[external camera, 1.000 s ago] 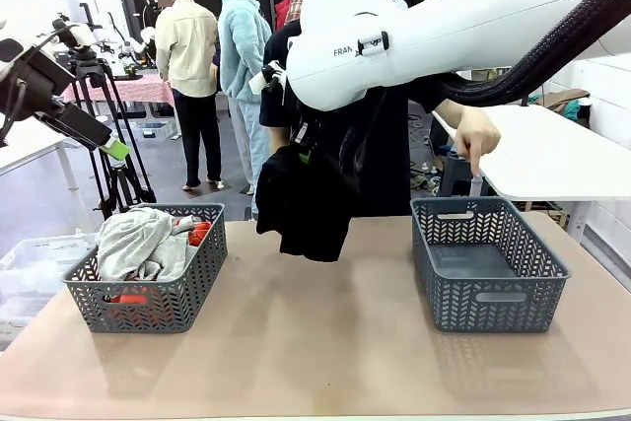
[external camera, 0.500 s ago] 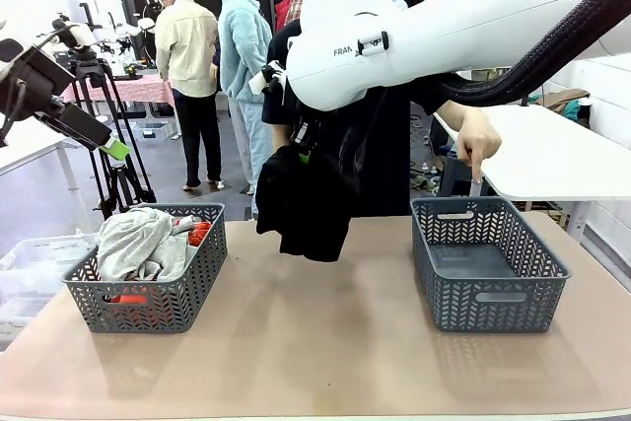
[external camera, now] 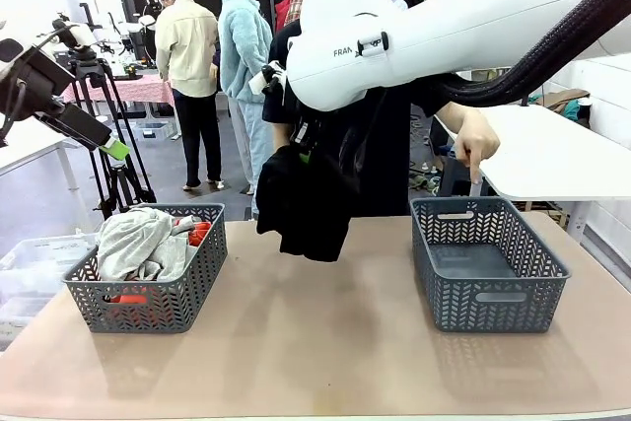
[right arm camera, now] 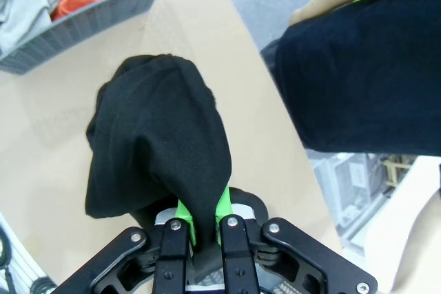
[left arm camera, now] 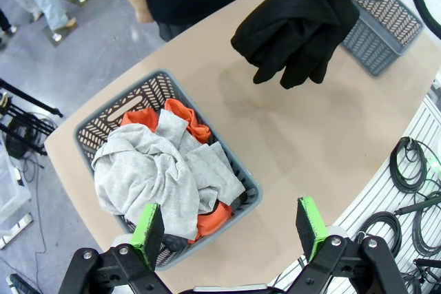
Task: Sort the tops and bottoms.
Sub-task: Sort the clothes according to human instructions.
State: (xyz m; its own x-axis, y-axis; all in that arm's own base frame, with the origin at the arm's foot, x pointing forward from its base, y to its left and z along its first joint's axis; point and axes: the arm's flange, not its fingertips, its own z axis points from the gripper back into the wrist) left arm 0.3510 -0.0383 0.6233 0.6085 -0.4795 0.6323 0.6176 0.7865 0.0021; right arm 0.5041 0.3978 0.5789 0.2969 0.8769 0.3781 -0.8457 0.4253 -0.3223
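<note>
Right tool pinching black bottoms, dangling above bench between left basket with tops and empty basket. Left tool gaping, holding nothing. Risk: thin pinch slipping, garment dropping short of empty basket.

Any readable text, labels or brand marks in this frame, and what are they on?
"FRAN": cut-off dark lettering on the white right arm, front view; the rest is hidden behind a fitting.
No print shows on the black garment, the two grey baskets, or the clothes in the left one.
</note>
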